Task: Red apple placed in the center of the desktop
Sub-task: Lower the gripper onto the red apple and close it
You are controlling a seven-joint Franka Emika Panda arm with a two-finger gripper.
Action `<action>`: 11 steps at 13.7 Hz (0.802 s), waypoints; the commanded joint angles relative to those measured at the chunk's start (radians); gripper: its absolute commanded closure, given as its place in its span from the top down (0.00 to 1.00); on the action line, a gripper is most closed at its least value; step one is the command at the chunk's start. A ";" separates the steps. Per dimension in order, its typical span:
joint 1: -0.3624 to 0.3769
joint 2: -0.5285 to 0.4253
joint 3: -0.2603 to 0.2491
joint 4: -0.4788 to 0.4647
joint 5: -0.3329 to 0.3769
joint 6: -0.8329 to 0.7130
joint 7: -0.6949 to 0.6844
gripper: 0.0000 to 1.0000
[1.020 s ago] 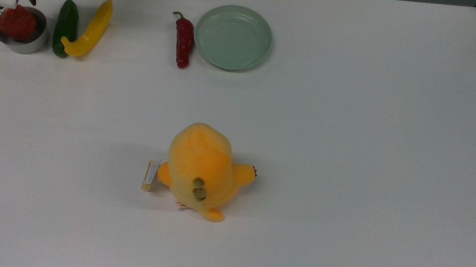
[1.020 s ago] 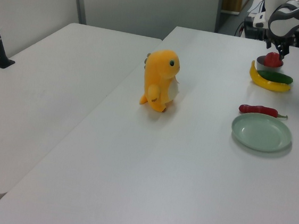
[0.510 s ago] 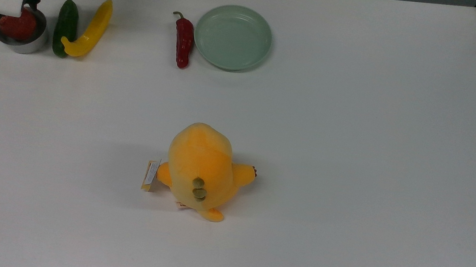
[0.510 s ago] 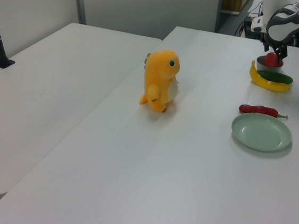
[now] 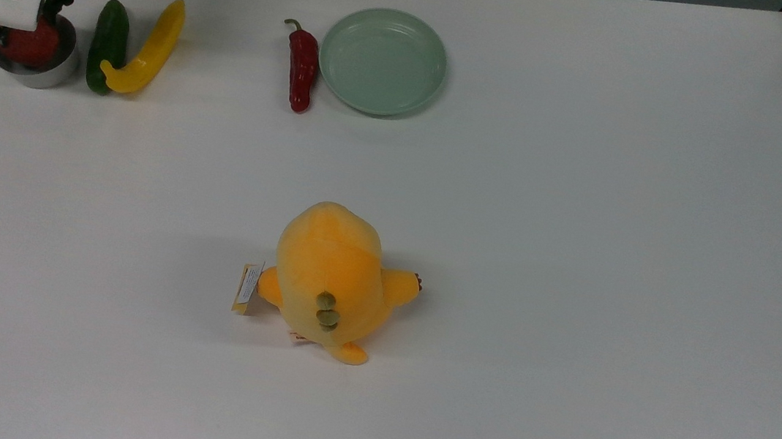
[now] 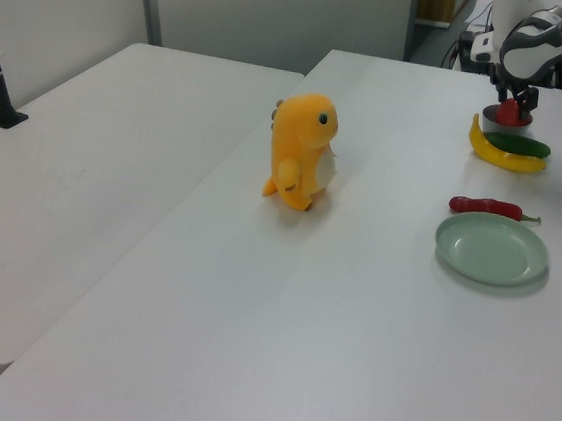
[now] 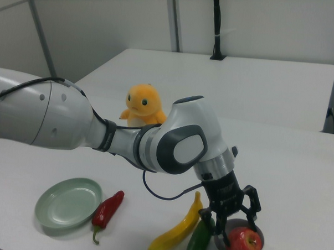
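The red apple point(image 5: 29, 46) point(image 7: 244, 242) point(image 6: 512, 113) sits in a small metal bowl point(image 5: 48, 73) point(image 7: 220, 248) at the far left corner of the white desktop point(image 5: 576, 270) in the top view. My gripper point(image 7: 234, 223) point(image 5: 16, 22) point(image 6: 515, 95) hangs right over it, open. Its dark fingers point(image 7: 213, 220) reach down on either side of the apple's top, and I see no squeeze on the fruit. The arm hides part of the apple in the top view.
A green cucumber point(image 5: 108, 44) and a yellow banana point(image 5: 149, 48) lie just beside the bowl. A red chili pepper point(image 5: 302, 68) lies next to a pale green plate point(image 5: 382, 61). An orange plush toy point(image 5: 330, 279) stands near the desktop's middle.
The gripper has come down closer over the apple and shifted slightly toward the top view's bottom edge. The apple and bowl have stayed put.
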 commanded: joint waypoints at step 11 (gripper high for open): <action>-0.004 -0.045 0.013 0.001 0.006 -0.030 -0.009 0.43</action>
